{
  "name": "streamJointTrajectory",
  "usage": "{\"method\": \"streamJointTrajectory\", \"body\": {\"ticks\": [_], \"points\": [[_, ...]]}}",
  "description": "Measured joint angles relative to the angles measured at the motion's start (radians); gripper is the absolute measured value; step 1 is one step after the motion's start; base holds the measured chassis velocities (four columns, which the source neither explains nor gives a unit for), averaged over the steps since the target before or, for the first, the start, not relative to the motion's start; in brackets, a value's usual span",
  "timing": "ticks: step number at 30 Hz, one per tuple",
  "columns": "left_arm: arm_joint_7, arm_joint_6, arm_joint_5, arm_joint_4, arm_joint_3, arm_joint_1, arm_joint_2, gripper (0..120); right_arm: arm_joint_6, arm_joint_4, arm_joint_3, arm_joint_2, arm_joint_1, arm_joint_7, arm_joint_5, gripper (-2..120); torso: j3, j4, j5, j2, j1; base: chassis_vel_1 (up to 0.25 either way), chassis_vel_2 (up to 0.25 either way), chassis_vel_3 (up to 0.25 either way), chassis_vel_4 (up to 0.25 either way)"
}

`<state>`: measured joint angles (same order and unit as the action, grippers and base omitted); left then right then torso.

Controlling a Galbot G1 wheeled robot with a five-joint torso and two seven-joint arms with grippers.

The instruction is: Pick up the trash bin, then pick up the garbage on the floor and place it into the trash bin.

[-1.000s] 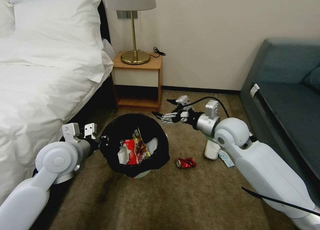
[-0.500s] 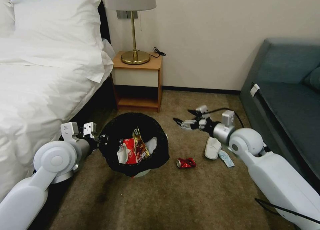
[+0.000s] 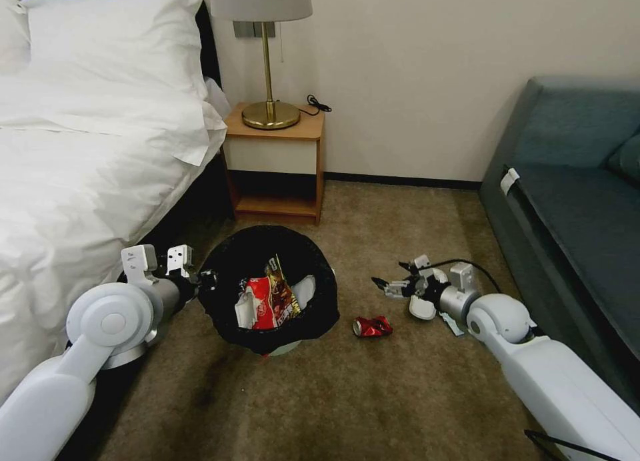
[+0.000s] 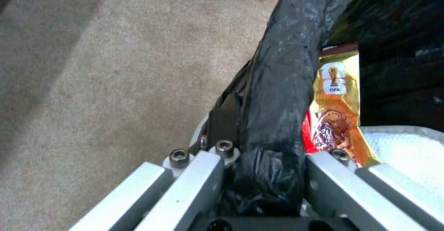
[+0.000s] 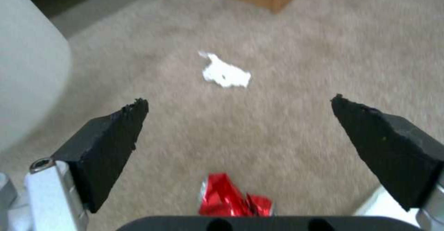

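Head view: the trash bin (image 3: 270, 289) is the landmark here, standing on the carpet between the bed (image 3: 73, 174) and the sofa (image 3: 573, 201). The left end effector (image 3: 200, 279) is at the bin's bed-side rim; in the left wrist view its jaws are clamped on the bag-wrapped rim, black plastic pinched between them. A red-white wrapper (image 3: 263, 304) and a gold wrapper (image 4: 334, 95) already lie inside.

The crushed red can (image 3: 372, 326) lies on the floor just beside the bin, on its sofa side. Its long axis runs roughly from the bin toward the sofa, slightly skewed.

The right end effector (image 3: 395, 287) hovers low over the carpet, past the can from the bin and a little toward the wall, jaws spread wide and holding nothing. In the right wrist view the can (image 5: 233, 199) sits centred between the two black pads (image 5: 109, 144), at the frame's lower edge, so it lies below and nearer the wrist than the fingertips.

A white slipper (image 3: 421, 307) lies under the right wrist, farther from the bin than the can. A white tissue (image 5: 225, 74) lies on the carpet ahead of the open jaws.

Judgement: the right arm is the nearer and the free one; the can looks like its target, and the reach would need to drop and draw back slightly toward it.
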<state>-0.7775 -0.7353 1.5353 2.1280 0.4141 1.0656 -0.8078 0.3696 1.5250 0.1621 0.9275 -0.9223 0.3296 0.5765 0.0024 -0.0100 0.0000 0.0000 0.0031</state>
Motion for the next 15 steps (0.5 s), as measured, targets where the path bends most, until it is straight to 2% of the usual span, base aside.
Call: {"method": "streamJointTrajectory", "body": {"ticks": [15], "points": [[0.0, 0.0, 0.015, 0.014, 0.016, -0.001, 0.017, 3, -0.022, -0.209, -0.031, 0.078, 0.002, 0.048, -0.053, 100, 0.0, 0.0001, 0.0001, 0.0, 0.0, 0.0, 0.0, 0.0, 0.0]]}}
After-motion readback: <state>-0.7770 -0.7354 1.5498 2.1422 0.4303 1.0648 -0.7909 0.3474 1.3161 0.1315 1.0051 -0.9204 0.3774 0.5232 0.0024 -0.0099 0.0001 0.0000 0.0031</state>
